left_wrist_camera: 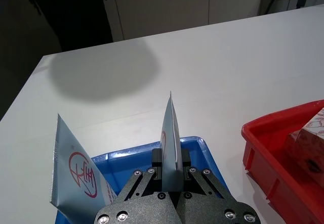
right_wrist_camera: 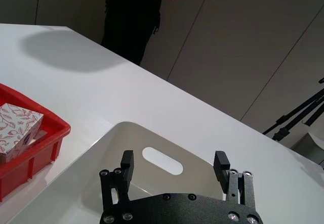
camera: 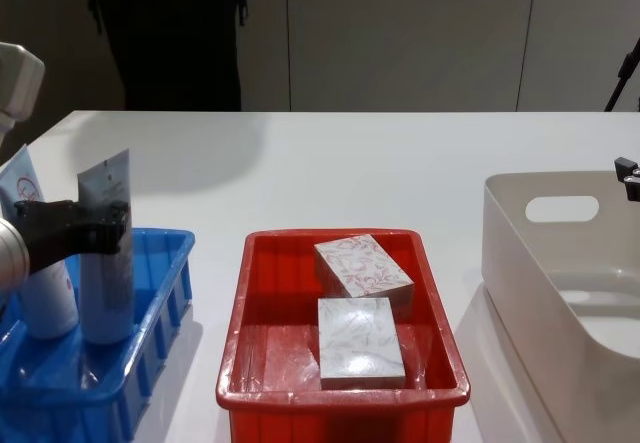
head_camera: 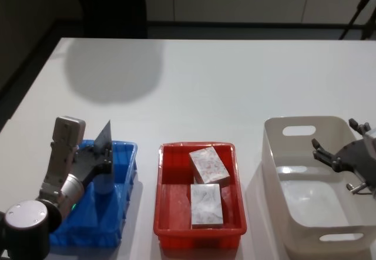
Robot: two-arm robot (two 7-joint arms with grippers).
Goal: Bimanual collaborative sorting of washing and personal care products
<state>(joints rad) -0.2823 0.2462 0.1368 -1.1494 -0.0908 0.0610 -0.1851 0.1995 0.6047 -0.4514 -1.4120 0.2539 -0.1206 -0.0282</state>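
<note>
**A:** Nearest, the left gripper (left_wrist_camera: 171, 161) is clamping a pale blue tube (left_wrist_camera: 170, 130), jaws closed on it, standing it upright in the blue crate (head_camera: 128, 154) left of the red crate (head_camera: 200, 232).

**B:** What else is sitting sorted?

**A:** A second tube (camera: 35, 263) is standing beside it. The red-leaf box (head_camera: 208, 165) and the grey-green box (head_camera: 206, 204) are lying inside the red crate.

**B:** And the right gripper (right_wrist_camera: 173, 159)?

**A:** It is hanging wide open, carrying nothing, over the white tub (head_camera: 329, 122) right of the red crate. I'm judging the sorting nearly finished, with only releasing that tube remaining.
</note>
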